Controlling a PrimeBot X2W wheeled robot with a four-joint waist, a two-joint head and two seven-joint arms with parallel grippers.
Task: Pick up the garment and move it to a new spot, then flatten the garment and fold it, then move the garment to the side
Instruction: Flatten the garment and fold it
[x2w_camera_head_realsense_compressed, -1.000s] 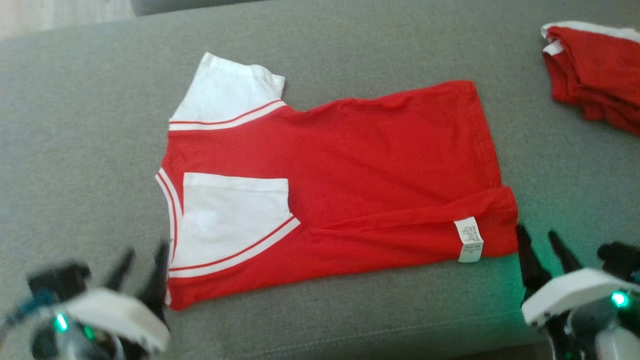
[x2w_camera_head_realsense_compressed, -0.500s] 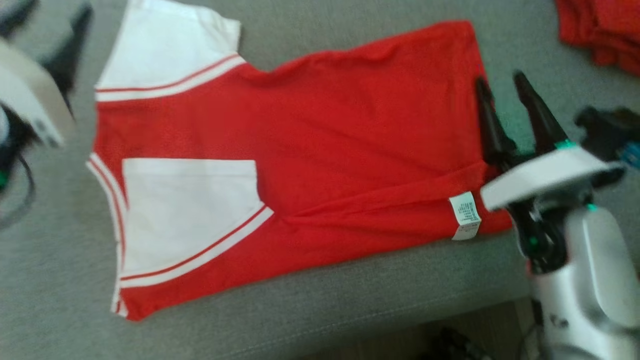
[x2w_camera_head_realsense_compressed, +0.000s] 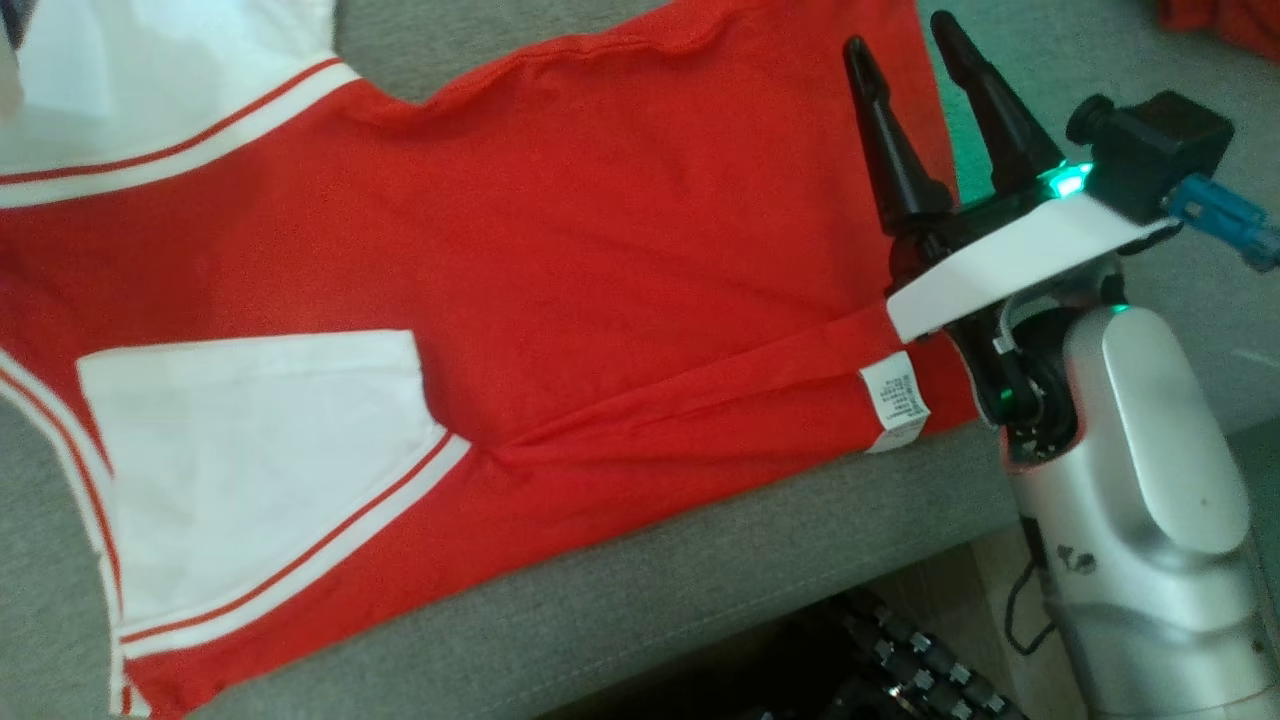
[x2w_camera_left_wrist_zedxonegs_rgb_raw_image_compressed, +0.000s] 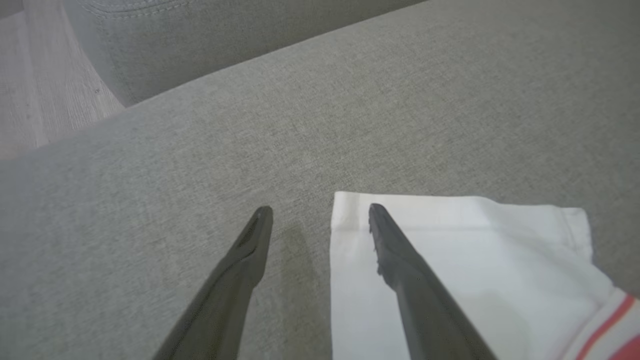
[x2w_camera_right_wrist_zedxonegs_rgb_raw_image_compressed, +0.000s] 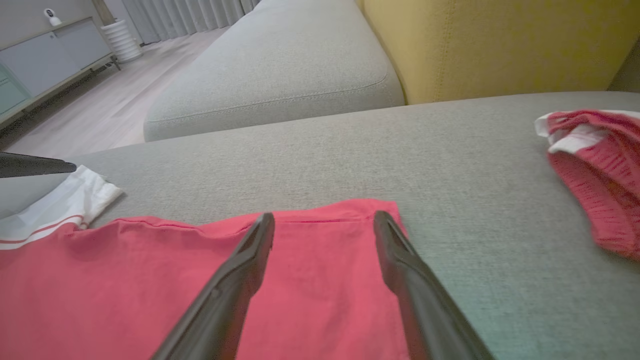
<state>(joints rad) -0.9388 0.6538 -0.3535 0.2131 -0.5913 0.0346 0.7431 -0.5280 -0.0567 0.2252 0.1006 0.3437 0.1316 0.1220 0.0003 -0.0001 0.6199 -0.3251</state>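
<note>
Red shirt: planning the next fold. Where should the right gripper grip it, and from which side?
Probably the far hem corner, from above: the shirt lies flat on the sofa, and the open right gripper hangs over that edge.

the red shirt (x2w_camera_head_realsense_compressed: 600, 250) with white sleeves lies flat on the grey couch (x2w_camera_head_realsense_compressed: 700, 580), near edge folded over, tag showing.

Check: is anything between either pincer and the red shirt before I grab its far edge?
Nothing visible. The right pincer, open, is over the far hem corner of the red shirt; the left pincer, open, straddles the edge of the white sleeve. The second red garment lies apart on the grey cushion.
</note>
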